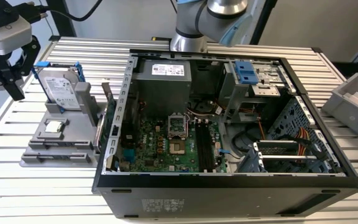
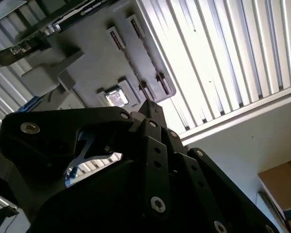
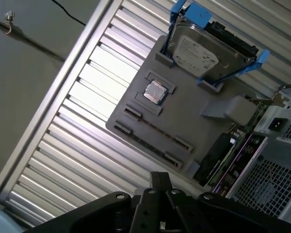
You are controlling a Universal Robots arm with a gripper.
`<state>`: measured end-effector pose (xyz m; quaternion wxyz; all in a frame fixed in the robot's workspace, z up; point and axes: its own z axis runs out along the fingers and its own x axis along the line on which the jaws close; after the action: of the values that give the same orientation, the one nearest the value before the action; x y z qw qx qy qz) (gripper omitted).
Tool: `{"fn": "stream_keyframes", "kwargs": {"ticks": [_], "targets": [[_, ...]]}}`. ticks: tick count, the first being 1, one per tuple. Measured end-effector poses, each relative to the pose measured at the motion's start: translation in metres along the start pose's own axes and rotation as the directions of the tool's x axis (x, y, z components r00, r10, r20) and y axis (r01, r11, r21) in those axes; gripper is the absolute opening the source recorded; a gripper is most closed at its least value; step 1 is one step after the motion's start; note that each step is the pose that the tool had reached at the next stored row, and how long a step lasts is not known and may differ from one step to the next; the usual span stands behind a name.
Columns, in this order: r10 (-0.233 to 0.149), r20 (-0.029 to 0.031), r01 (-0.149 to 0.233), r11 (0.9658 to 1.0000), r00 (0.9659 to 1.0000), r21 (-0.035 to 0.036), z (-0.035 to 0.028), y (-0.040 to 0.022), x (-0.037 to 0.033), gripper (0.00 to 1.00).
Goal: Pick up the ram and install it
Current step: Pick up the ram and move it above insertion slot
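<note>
Beside the case, the ram stood on edge for an easy pinch; my gripper hung near, spread and empty.

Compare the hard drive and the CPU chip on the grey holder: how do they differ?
The hard drive stands on edge in the grey holder; the CPU chip lies flat in a recess. The hard drive is larger, oblong and set in a blue frame; the CPU chip is small, square and bare. Both are silver and sit on the same holder.
</note>
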<state>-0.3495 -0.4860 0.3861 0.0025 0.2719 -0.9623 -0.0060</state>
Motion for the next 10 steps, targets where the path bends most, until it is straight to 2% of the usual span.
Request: {"fn": "stream_keyframes", "kwargs": {"ticks": [4, 10], "targets": [[-0.054, -0.0006, 0.054, 0.9985, 0.9985, 0.0001, 0.0001, 0.0001, 0.0, 0.0], [-0.134, -0.0018, 0.134, 0.991, 0.991, 0.0003, 0.0, 0.0002, -0.0001, 0.0]]}}
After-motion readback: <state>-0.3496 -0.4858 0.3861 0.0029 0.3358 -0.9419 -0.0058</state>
